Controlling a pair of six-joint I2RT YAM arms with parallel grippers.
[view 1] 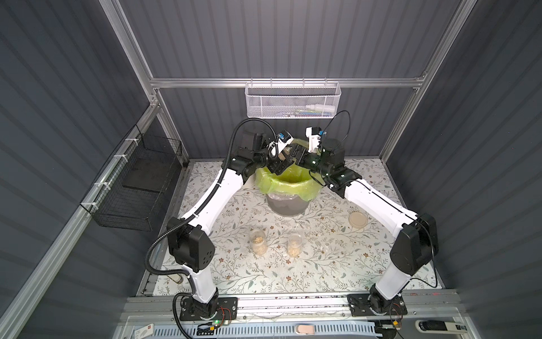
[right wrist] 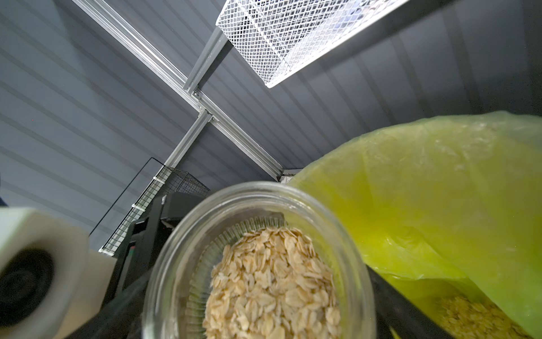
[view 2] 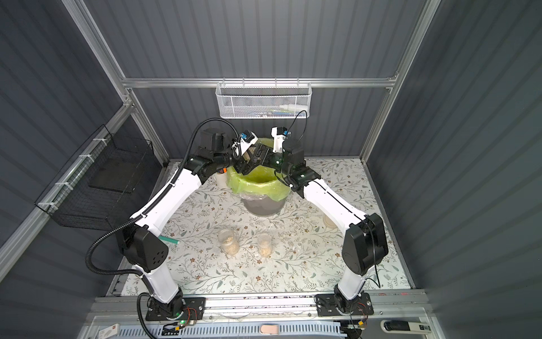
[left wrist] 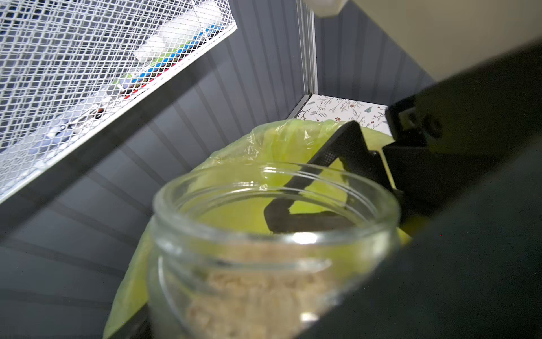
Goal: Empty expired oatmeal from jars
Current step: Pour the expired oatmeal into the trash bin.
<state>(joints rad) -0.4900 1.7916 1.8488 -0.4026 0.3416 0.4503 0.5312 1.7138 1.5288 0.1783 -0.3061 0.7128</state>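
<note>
Grey ribbed walls enclose a flowered table (view 1: pixel 322 264). At the far end the left gripper (view 1: pixel 279 164) clamps a wide glass jar (left wrist: pixel 275 234), tilted, with oatmeal (right wrist: pixel 272 278) banked along its low side. A green-bagged bin (view 1: pixel 286 205) sits directly beneath both sets of jaws. The right gripper (view 1: pixel 297 155) faces the jar's mouth, its fingers (left wrist: pixel 334 149) spread wide at the rim; whether they press the glass I cannot tell. Well short of the jaws, toward the arm bases, stand a tall jar (view 1: pixel 258 239) and a second tall jar (view 1: pixel 294 243), both holding oatmeal. A beige lid (view 1: pixel 357 220) lies further right.
</note>
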